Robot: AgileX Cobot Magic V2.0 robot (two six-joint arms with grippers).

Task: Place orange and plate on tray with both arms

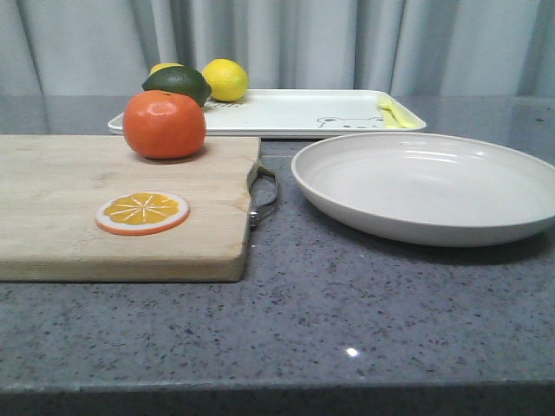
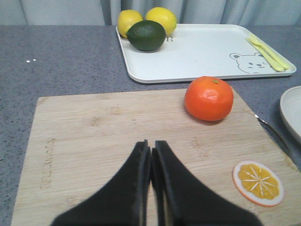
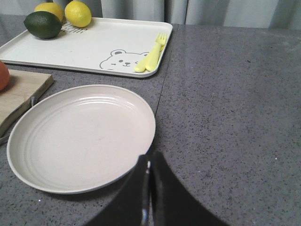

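Grey speckled countertop (image 1: 364, 321): wide bare stretch along the near edge and to the right of the plate.

Wooden cutting board (image 1: 78, 217) on the left, metal handle (image 1: 264, 195) on its right edge pointing at the plate, narrow gap between the two.

Plate (image 1: 429, 186), off-white, on the counter right of the board, just in front of the tray, its right rim running out of the front view. Nothing in it.

Tray (image 1: 286, 113) at the back, white, bear outline (image 1: 347, 122) near its right end. Middle of the tray bare. Left end taken by two lemons (image 1: 225, 80) and a dark green lime (image 1: 178, 84); yellow fork and spoon (image 3: 150, 54) along the right rim.

Orange (image 1: 164, 124) upright on the board's far right corner, close to the tray's front edge, not touching it.

Orange slice disc (image 1: 142, 212) flat on the board, nearer the front, well apart from the orange.

Left gripper (image 2: 151, 155) above the middle of the board, fingers pressed together, holding nothing, orange ahead and to the right.

Right gripper (image 3: 148, 172) over the plate's near rim, fingers closed tight, nothing between them; contact with the rim cannot be told.
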